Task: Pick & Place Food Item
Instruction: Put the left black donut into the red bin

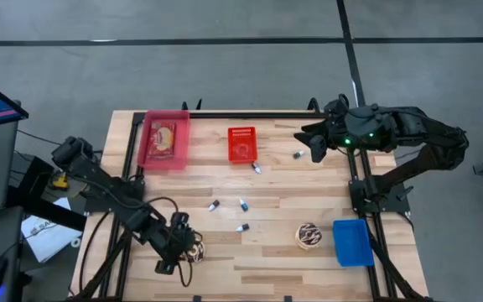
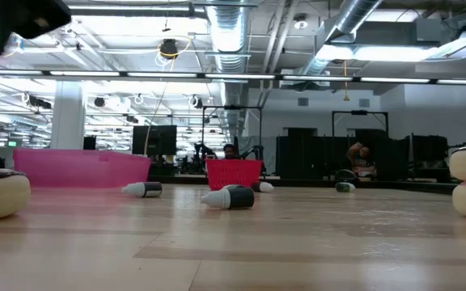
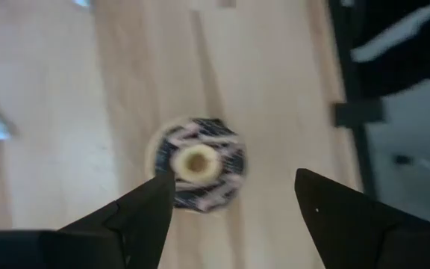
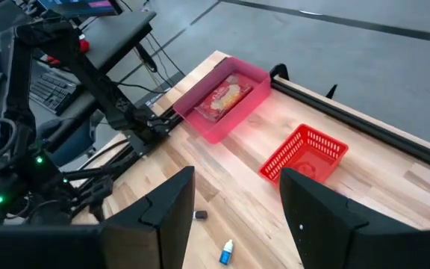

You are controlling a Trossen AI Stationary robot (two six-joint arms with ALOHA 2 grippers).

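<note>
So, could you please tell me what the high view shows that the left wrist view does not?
Only the high view shows the pink bin, red basket, blue tray, a second donut and the right gripper. Only the left wrist view shows the left gripper open. Both show the chocolate donut below it.

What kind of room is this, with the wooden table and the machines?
Probably a robotics lab in an open industrial office: bare ceiling ducts, rows of dark monitors behind, and a wooden table with two robot arms on it.
</note>
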